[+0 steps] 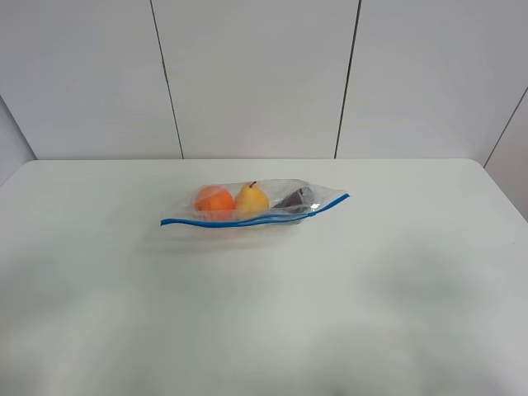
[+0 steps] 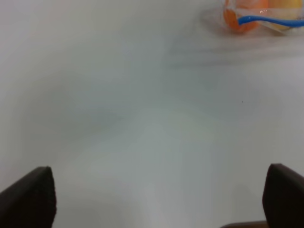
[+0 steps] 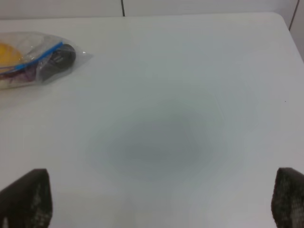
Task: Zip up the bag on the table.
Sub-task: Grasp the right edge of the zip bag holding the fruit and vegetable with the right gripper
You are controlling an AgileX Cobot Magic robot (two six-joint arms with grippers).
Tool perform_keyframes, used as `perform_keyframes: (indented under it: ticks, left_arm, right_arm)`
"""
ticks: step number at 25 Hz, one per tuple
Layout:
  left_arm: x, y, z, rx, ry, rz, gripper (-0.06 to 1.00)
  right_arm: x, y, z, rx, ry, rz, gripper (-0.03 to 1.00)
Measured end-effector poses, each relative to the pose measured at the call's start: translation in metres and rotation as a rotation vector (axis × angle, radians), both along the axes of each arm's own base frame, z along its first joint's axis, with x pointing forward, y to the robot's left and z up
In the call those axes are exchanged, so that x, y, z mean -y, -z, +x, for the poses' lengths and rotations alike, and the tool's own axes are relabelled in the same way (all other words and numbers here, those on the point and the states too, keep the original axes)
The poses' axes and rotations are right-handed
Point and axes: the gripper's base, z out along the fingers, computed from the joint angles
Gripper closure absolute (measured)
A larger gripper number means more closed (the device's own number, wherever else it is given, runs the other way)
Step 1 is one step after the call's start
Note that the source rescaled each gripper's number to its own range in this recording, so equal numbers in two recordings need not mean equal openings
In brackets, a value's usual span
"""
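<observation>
A big white table (image 1: 264,313) fills most of the high view. A see-through plastic bag (image 1: 252,205) lies on it, a little above the middle of the frame and a bit to the left. It lies flat and long, going from left to right.

Inside the bag you can see three things in a row. An orange fruit (image 1: 214,201) is on the left. A yellow pear (image 1: 252,200) with a small stem is in the middle, just beside the orange. A dark thing (image 1: 297,199) is on the right. I cannot tell what the dark thing is.

A blue zipper strip (image 1: 247,219) runs along the bag's near edge, from the left end up to the right corner. I cannot tell if the strip is zipped shut or not.

Behind the table, at the top of the frame, is a plain white wall (image 1: 256,74) with thin dark lines in it.

No arm shows in the high view. The left claw (image 2: 156,199) shows only in its own wrist camera. Its two dark fingers (image 2: 28,199) stand very wide apart, with only bare table between them. It has hold of nothing. The orange end of the bag is well apart from it.

The right claw (image 3: 156,199) is spread wide too and has nothing in it. A soft grey shadow (image 3: 156,142) lies on the table in front of it. The dark end of the bag is well apart from this claw as well.
</observation>
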Motion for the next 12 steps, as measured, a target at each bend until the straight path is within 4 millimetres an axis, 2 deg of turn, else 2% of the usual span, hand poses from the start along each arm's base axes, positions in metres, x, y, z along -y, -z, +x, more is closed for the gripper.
perform_keyframes:
  ticks: [8,12]
  left_arm:
    - [0.0,0.0,0.0,-0.001,0.0,0.0,-0.05]
    - [0.0,0.0,0.0,-0.001,0.0,0.0,-0.05]
  right_arm:
    - [0.0,-0.001,0.002,-0.01,0.0,0.0,-0.03]
    - [0.0,-0.023,0.02,-0.066,-0.001,0.006,-0.03]
